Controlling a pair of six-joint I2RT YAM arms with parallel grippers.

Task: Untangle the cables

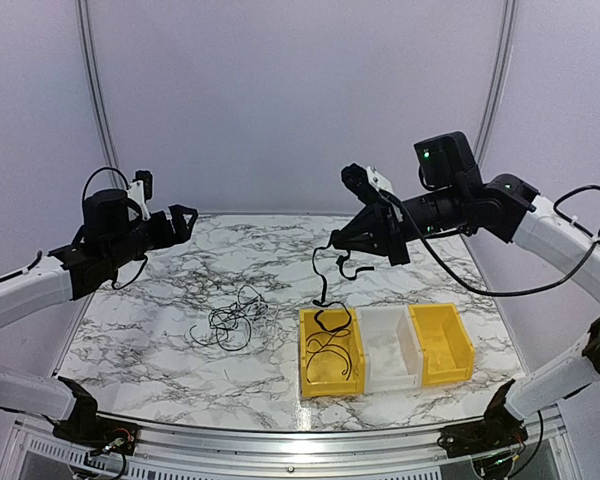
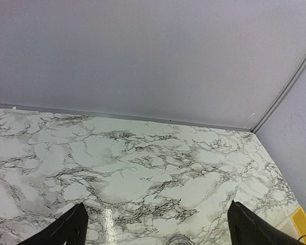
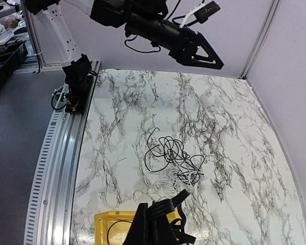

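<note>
Two black cables matter most to me right now. One is pinched in my right gripper (image 1: 342, 243), jaws closed on it. I hold this held cable (image 1: 319, 283) high so its free end hangs straight down toward the left yellow bin (image 1: 358, 352) at about 5 o'clock on the marble table (image 1: 160, 300). I judge that lets it coil down beside the black cords (image 1: 330, 352) already lying inside. The clear bin (image 1: 390, 345) and the right yellow bin (image 1: 442, 340) sit touching in a row to its 3 o'clock.

The remaining tangle (image 1: 233, 323) of thin black cables, with some white strands visible from my right wrist, lies at 9 o'clock of that bin, near but apart.

My left gripper (image 1: 183, 223) hangs spread wide and empty, above the table's 10 o'clock area, well clear of the tangle.

No brand, label or writing is legible anywhere; only a green light (image 1: 423, 154) glows on my right wrist.
</note>
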